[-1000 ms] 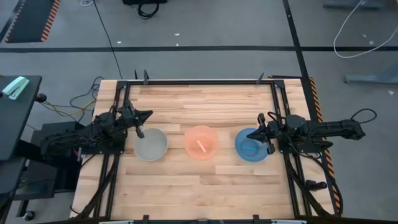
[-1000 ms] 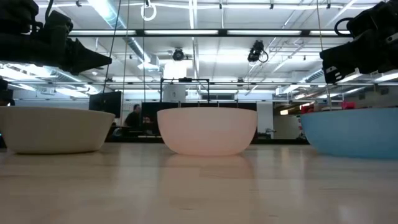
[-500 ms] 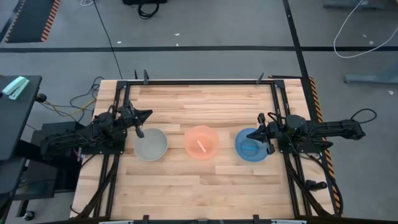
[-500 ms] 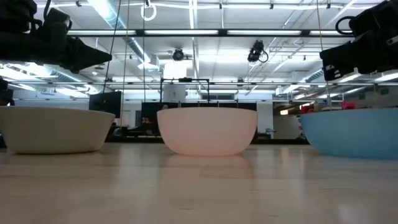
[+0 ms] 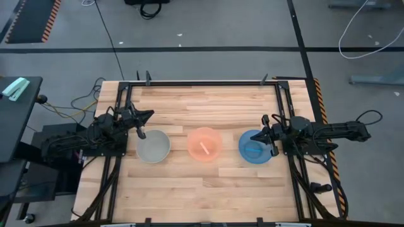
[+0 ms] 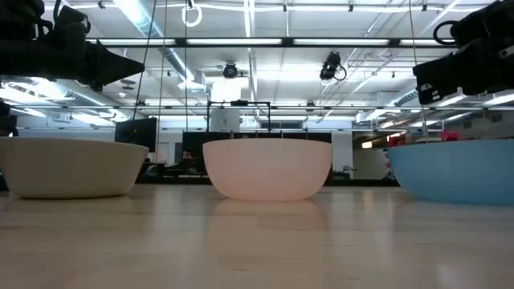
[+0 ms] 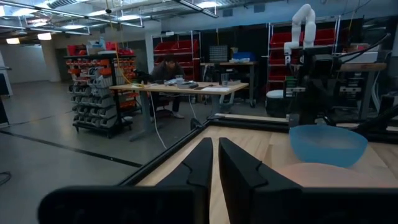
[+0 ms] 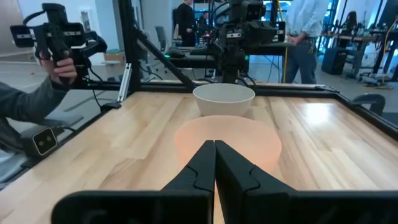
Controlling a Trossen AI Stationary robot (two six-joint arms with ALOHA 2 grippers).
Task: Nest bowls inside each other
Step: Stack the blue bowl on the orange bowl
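Three bowls stand upright in a row on the wooden table: a pale grey-white bowl (image 5: 154, 146) at the left, a salmon-orange bowl (image 5: 204, 144) in the middle and a blue bowl (image 5: 255, 147) at the right. My left gripper (image 5: 150, 115) hovers shut above the far left rim of the grey-white bowl and touches nothing; it also shows in the low view (image 6: 132, 66). My right gripper (image 5: 257, 135) hovers shut above the blue bowl's right part, also empty. In the right wrist view the shut gripper (image 8: 215, 144) points at the salmon-orange bowl (image 8: 227, 140).
A black frame (image 5: 202, 82) runs along the table's far edge and both sides. Bare wood lies in front of and behind the bowls. A person's hand with a hand-held device (image 8: 56, 50) shows beyond the table's edge, and other people stand far back in the room.
My left gripper has risen a little above the grey-white bowl, staying shut. The bowls and my right gripper have kept still.
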